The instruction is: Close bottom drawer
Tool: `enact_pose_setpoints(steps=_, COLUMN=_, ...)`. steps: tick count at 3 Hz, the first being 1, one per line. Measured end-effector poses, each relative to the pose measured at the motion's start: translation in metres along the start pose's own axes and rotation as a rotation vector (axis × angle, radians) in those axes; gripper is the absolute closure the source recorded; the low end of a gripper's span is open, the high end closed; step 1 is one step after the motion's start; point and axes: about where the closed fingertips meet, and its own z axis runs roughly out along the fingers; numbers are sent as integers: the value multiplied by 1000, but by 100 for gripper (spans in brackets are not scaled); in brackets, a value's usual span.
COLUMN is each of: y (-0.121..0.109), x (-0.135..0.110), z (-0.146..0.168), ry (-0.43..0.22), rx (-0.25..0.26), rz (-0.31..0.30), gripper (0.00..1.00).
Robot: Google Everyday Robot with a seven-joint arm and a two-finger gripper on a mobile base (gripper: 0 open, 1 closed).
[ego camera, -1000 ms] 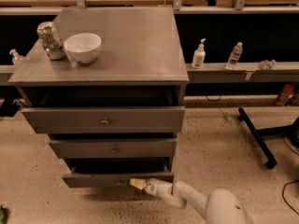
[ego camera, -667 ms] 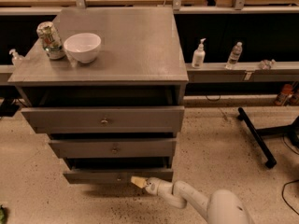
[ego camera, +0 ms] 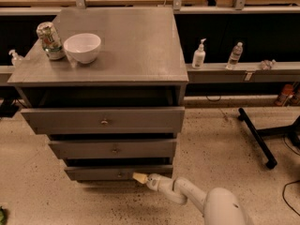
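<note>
The grey cabinet (ego camera: 136,46) has three drawers, and all three stick out a bit. The bottom drawer (ego camera: 93,173) is the lowest one, at 6 o'clock under the middle drawer (ego camera: 84,149), with a dark gap above it. The gripper (ego camera: 139,177) is low by the floor, touching the front of the bottom drawer at 3 o'clock from its small knob (ego camera: 121,175). Its pale fingers look pinched close together and hold nothing. The white arm (ego camera: 187,193) comes in from 5 o'clock. A white bowl (ego camera: 82,47) and a can (ego camera: 49,40) sit on the cabinet top at 10 o'clock
</note>
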Motion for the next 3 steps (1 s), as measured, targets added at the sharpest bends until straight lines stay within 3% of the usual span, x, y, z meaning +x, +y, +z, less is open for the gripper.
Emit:
enact_pose_setpoints(steps=1, y=-11, x=-21, z=5, ry=-14, rx=27, rz=8, gripper=100)
enact_pose_setpoints(steps=3, y=-14, x=-26, z=4, ry=-15, rx=21, rz=5, gripper=100)
